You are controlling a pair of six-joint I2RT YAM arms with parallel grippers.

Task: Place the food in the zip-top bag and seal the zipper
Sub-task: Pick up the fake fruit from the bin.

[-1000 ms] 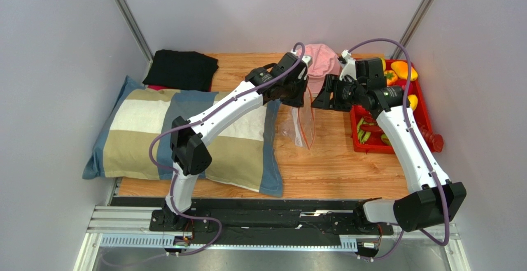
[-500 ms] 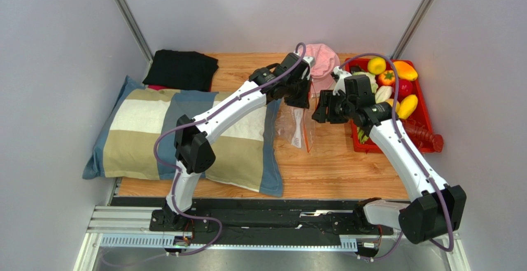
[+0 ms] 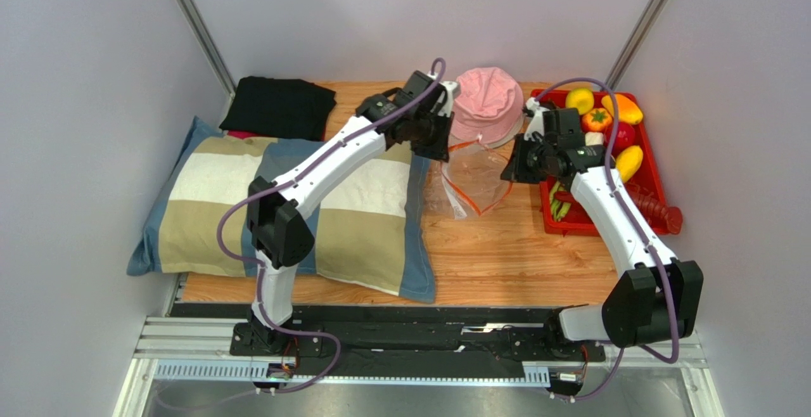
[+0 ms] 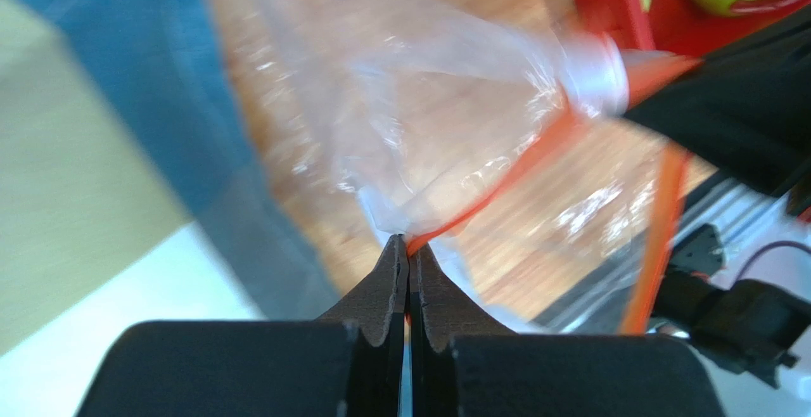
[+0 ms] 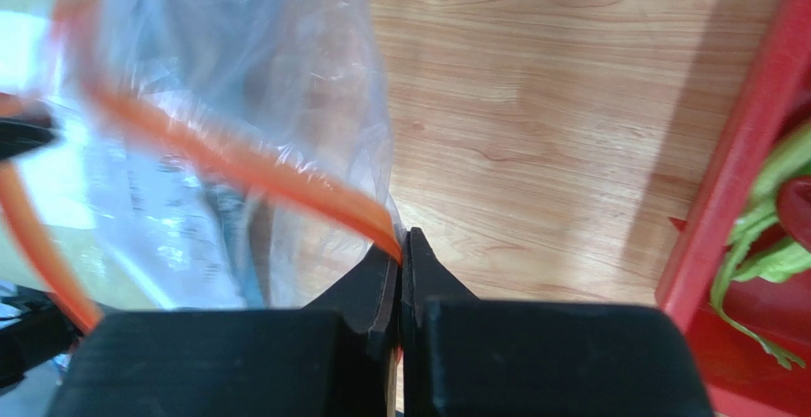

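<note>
Left arm [image 3: 324, 165]: its jaws are shut tight on one end of the zipper [image 4: 495, 181], with the orange strip and a fold of clear film pinched between the tips. I see no gap between the tips in the left wrist view.

Right arm [image 3: 609, 213]: its jaws are likewise shut on the zipper, gripping it at the opposite side of the mouth. The right wrist view shows the strip running straight into the closed tips.

Bag [image 3: 471, 184]: it is held up between the two arms, above the worktop [image 3: 514, 265], with its body hanging below the grips. It sits between the pillow [image 3: 286, 208] on the left and the tray [image 3: 581, 230] on the right, just in front of the pink hat [image 3: 485, 103]. The zipper shows as two separate orange runs, so I read the mouth as parted, not sealed. I cannot tell whether the bottom of the bag touches the wood. I see nothing inside the bag.

Food [image 3: 628, 162]: all the pieces I can see lie in the tray at the right rear of the worktop. They are yellow, orange and red pieces toward the back and green ones toward the front. None is touching the bag or either pair of jaws.

A black cloth [image 3: 279, 106] lies at the left rear, beyond the pillow. Both wrist views are partly blurred.
</note>
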